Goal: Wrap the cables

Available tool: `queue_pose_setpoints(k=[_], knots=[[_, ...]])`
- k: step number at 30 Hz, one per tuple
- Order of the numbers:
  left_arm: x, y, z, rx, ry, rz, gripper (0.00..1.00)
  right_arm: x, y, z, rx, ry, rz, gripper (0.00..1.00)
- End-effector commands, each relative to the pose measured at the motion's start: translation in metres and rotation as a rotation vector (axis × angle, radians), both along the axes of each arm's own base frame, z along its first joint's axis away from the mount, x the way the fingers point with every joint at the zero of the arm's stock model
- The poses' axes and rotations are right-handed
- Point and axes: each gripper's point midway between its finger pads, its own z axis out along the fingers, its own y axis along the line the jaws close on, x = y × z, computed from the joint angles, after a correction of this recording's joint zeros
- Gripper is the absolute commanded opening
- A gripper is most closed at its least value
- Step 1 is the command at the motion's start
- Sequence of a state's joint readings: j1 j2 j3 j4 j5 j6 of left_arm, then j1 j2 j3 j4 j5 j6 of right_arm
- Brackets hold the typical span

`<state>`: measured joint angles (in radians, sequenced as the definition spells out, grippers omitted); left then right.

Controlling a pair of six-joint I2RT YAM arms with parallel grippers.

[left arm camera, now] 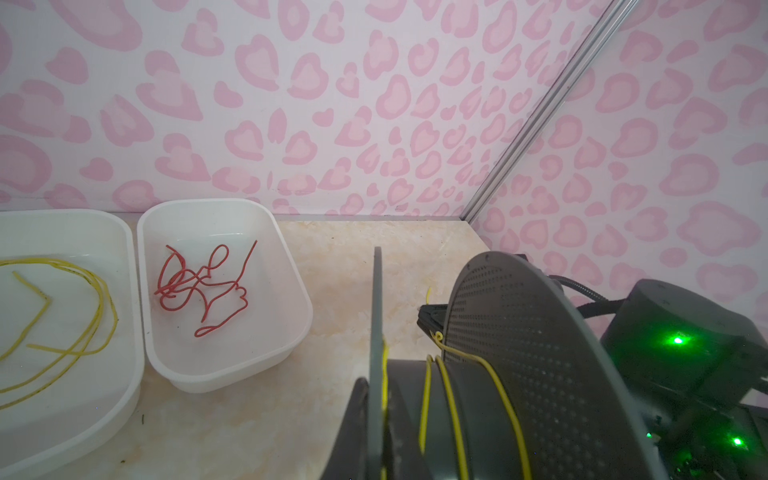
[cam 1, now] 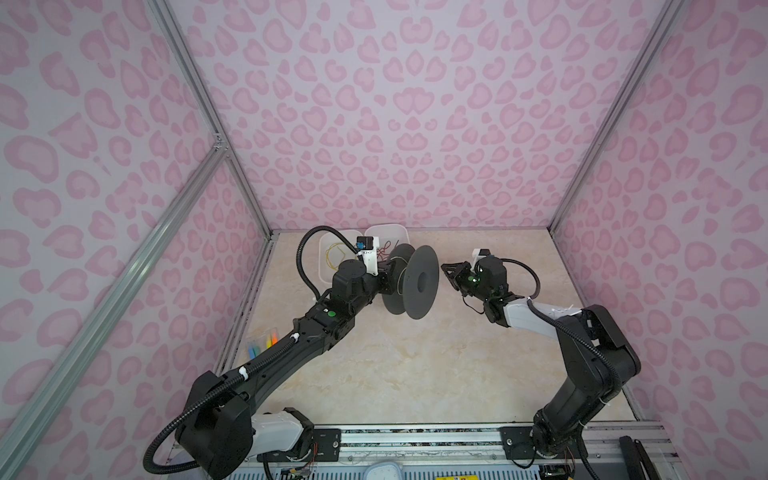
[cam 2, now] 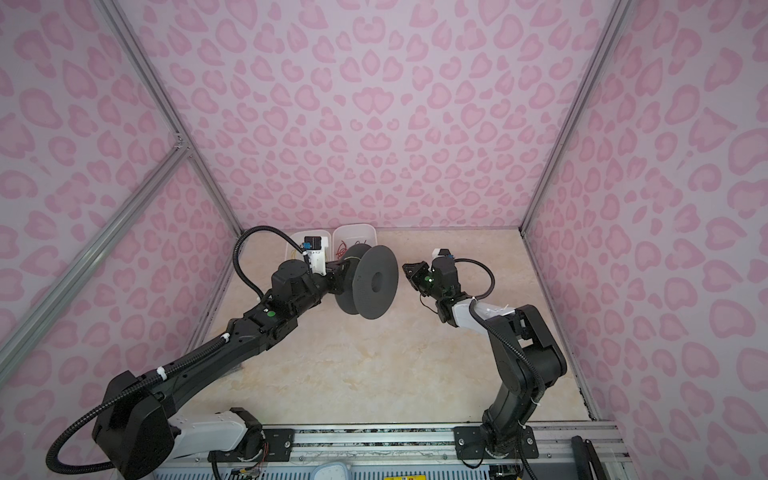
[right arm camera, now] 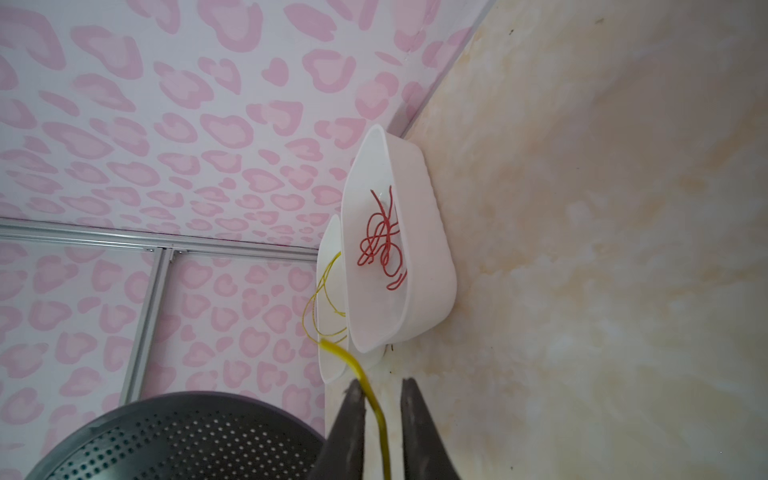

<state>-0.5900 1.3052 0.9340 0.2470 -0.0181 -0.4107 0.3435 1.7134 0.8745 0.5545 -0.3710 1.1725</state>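
Between the flanges of the grey spool (cam 1: 409, 286) the yellow cable (left arm camera: 424, 407) sits in a few loose turns, its tail passing unpinched through the right claw (right arm camera: 382, 384), jaws parted; left claw (cam 1: 385, 271) clamped on a flange; wire looks light, springy, slippery, so pinch near the tail.

Pale lilac walls printed with pink heart-like blotches close the cell on three sides; the back wall (cam 1: 411, 124) fills the upper centre in both top views, the side walls (cam 1: 62, 174) the left and right edges; aluminium posts (cam 1: 208, 108) run up the two corners, leaning outward toward the top of the frame; a slanted aluminium brace (cam 1: 124, 270) crosses the left side; the tabletop (cam 1: 415, 365), beige and marbled, lies lower centre; a metal rail (cam 1: 415, 436) runs along the bottom edge; the light is soft and even.
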Motion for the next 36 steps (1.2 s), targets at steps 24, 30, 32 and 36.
queue_pose_setpoints(k=[24,30,32,36], knots=[[0.002,-0.013,-0.029,0.165,0.158,-0.082,0.04,-0.004,-0.029,0.046,-0.343,-0.06,0.136,0.37],[0.006,-0.018,-0.045,0.235,0.285,-0.105,0.04,-0.096,0.005,0.067,-0.905,-0.26,0.337,0.22],[0.007,-0.016,-0.052,0.248,0.306,-0.101,0.04,-0.13,0.018,0.083,-1.05,-0.387,0.377,0.21],[0.007,-0.019,-0.059,0.247,0.351,-0.123,0.04,-0.187,0.049,0.118,-1.297,-0.682,0.437,0.31]])
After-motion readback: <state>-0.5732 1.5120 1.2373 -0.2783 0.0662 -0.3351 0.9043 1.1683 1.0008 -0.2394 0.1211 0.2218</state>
